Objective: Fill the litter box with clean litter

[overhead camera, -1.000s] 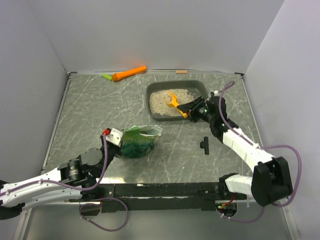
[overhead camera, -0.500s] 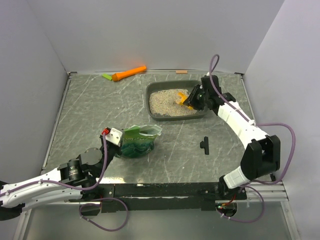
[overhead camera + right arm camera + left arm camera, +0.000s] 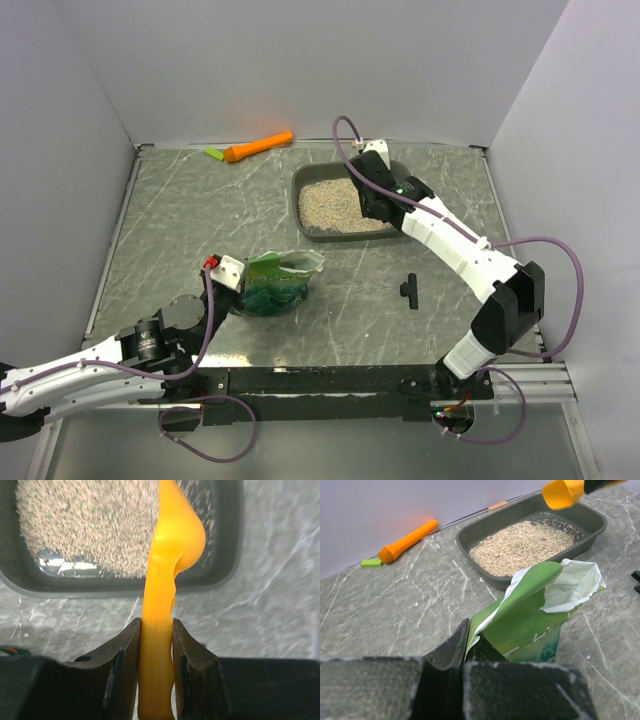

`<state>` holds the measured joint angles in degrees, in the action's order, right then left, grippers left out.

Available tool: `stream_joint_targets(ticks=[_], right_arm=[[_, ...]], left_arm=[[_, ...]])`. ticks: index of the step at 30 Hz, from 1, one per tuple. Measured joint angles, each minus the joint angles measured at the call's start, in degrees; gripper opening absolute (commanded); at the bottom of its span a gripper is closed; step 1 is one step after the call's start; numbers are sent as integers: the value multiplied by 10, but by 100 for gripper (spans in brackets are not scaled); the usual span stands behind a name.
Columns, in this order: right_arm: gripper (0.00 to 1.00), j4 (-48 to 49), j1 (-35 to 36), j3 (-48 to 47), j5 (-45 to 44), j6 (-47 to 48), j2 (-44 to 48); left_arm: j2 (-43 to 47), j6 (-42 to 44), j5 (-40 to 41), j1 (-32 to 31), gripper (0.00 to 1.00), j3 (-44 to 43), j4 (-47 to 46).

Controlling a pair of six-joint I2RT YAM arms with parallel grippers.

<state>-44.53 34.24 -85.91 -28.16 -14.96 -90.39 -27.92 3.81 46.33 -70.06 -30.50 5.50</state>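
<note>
R pincer (image 3: 156, 630) is clamped on the handle of the orange scoop (image 3: 170, 545), jaws snug on both sides. The bowl sticks out past its tips, and from the L wrist view it looks empty. Directly below sits the litter box (image 3: 227, 540), with clean litter (image 3: 90, 525) covering most of the floor. One bare patch (image 3: 65, 565) shows near the wall closest to the pincer. A sec ago this pincer was high over the box's right side with the scoop above the litter. It's since turned and shifted a little sideways, so prob a load was just tipped or spread. Task looks well along, not finished. Well off to the near left, L pincer (image 3: 462, 645) is pinched shut on the green bag (image 3: 530, 615), holding it upright, mouth open.
</note>
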Motion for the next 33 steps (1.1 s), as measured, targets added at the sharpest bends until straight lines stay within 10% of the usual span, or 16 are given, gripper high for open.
stream_joint_targets(ticks=[14,33], right_arm=[[0,-96,26,-57,116,28,158],[0,-210,28,-40,534,44,303]], left_arm=[[-19,0,-16,1,1,-1,-3],[-48,-2,-45,2,1,-4,-5]])
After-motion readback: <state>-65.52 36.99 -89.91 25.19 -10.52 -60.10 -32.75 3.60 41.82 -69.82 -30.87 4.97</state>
